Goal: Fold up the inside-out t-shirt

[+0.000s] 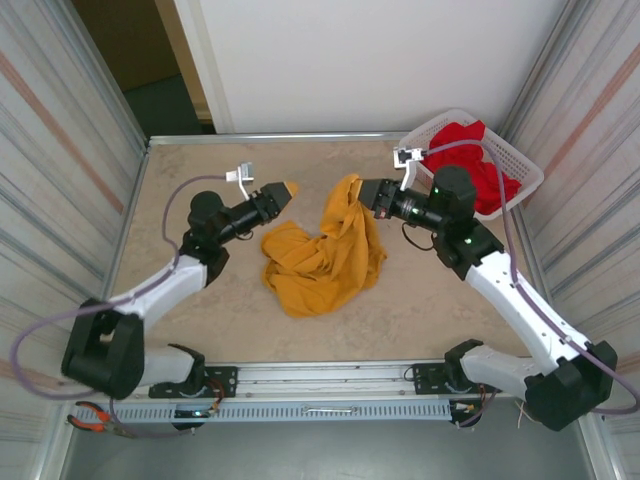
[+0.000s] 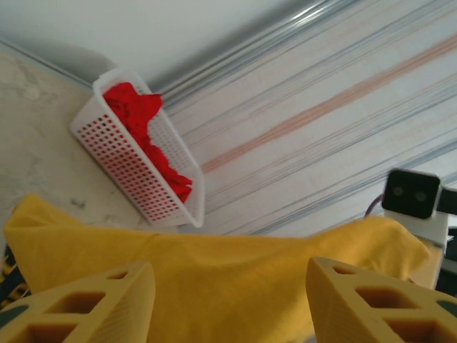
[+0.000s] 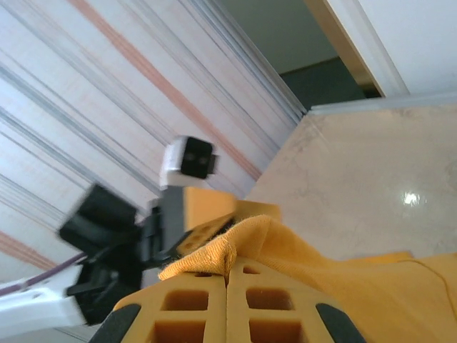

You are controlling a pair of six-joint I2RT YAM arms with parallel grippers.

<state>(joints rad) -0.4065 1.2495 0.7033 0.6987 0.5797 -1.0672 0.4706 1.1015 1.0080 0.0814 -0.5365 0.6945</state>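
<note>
Mustard-yellow cotton t-shirt (image 1: 325, 255) hangs bunched from the right gripper (image 3: 227, 268), clamped on its raised edge. Just left of that edge, the left gripper (image 1: 287, 189) faces it, fingers apart.

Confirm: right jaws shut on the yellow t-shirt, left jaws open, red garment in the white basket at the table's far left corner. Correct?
Wrong on one point: the white basket with the red garment stands at the far right corner of the table, as the top external view shows. The right jaws are indeed shut on the yellow t-shirt, and the left jaws are open.
</note>
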